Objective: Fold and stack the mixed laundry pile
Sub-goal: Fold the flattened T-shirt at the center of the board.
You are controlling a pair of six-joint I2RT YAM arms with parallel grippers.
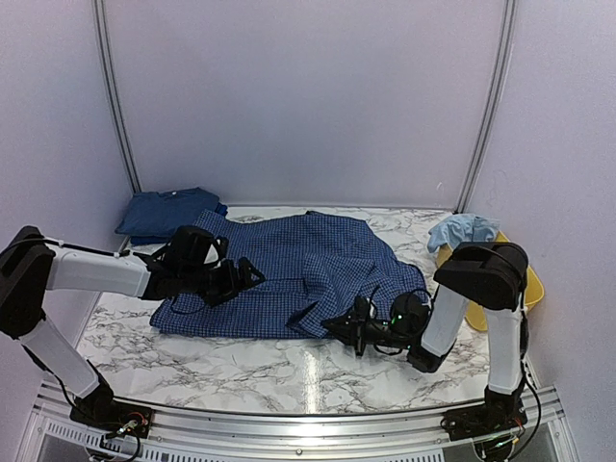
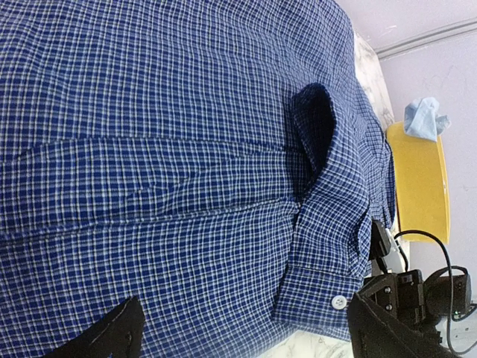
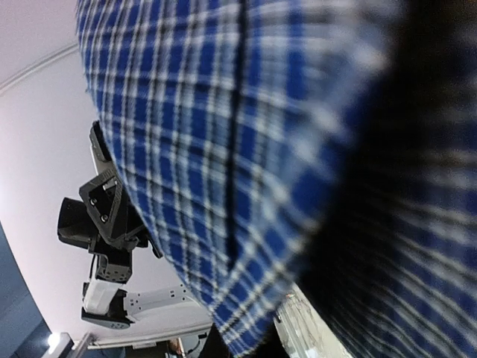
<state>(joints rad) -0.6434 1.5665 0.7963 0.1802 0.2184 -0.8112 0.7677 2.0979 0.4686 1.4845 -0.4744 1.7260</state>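
Checked shirt (image 1: 289,269) is spread flat on the table (image 1: 241,361), not yet folded. The left gripper (image 1: 245,277) is released above it; the right gripper (image 1: 348,327) is clenched on its near hem. A dark-blue piece (image 1: 168,212) is seen folded far left; the light-blue T-shirt (image 1: 462,229) is draped on the yellow tub (image 1: 532,284), unfolded.

Check shirt (image 3: 223,149) fills nearly the whole view, blue-and-white squares right up against the lens, blurring to dark on the right. A dark seam runs down through it. Past the cloth's left edge, the left arm (image 3: 108,224) shows black against the pale wall (image 3: 37,112). A sliver of marble counter (image 3: 302,328) peeks out below.
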